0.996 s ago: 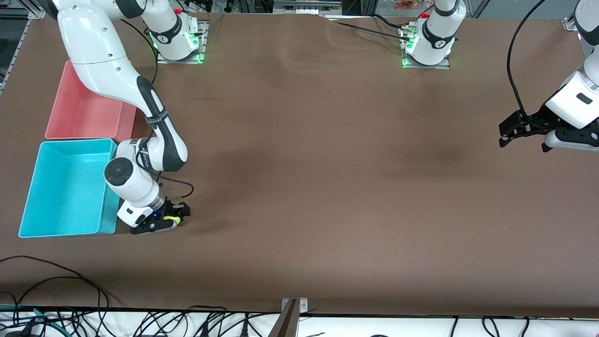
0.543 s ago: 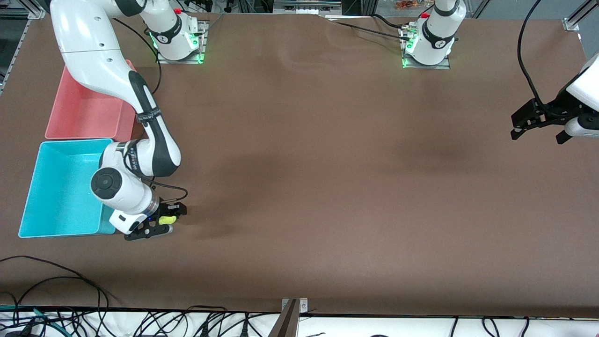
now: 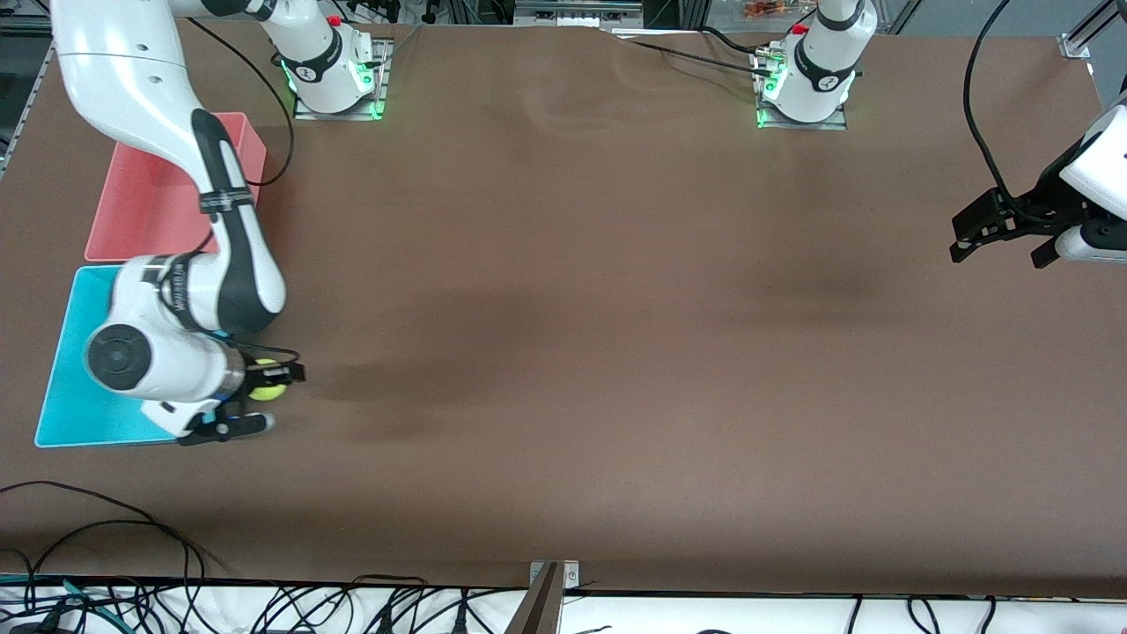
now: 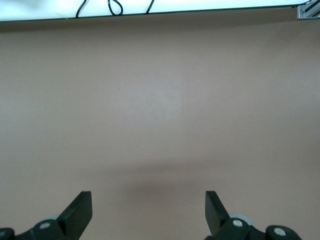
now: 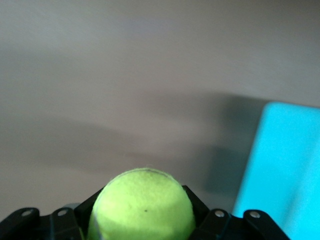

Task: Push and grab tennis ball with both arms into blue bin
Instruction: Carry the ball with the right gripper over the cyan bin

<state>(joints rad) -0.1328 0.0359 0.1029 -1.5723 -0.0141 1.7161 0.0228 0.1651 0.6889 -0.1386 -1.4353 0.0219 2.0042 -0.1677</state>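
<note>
Two fingers of the right gripper point(image 3: 254, 396) are clamped on the tennis ball point(image 3: 266, 387), one on each side of it, so the ball is carried off the table rather than rolled; in the right wrist view the ball point(image 5: 142, 205) sits snug between the black finger mounts, filling the gap. That grip, I judge, is there because the blue bin point(image 3: 66, 414) has walls that a pushed ball could not climb, so lifting is the only way in. The ball is up in the air just beside the bin's wall that faces the middle of the table, over the brown table point(image 3: 616, 352), not yet over the bin's floor; the right wrist view shows the bin's cyan edge point(image 5: 280, 165) close by. A pink bin point(image 3: 141, 216) lies just beside the blue one, farther from the front camera, and is the wrong target. The left gripper point(image 3: 1004, 231) hangs with its fingers wide apart and empty over the left arm's end of the table, waiting. As for which way the ball points: it is a sphere, with no long axis and no front, so its orientation does not matter for the drop.
</note>
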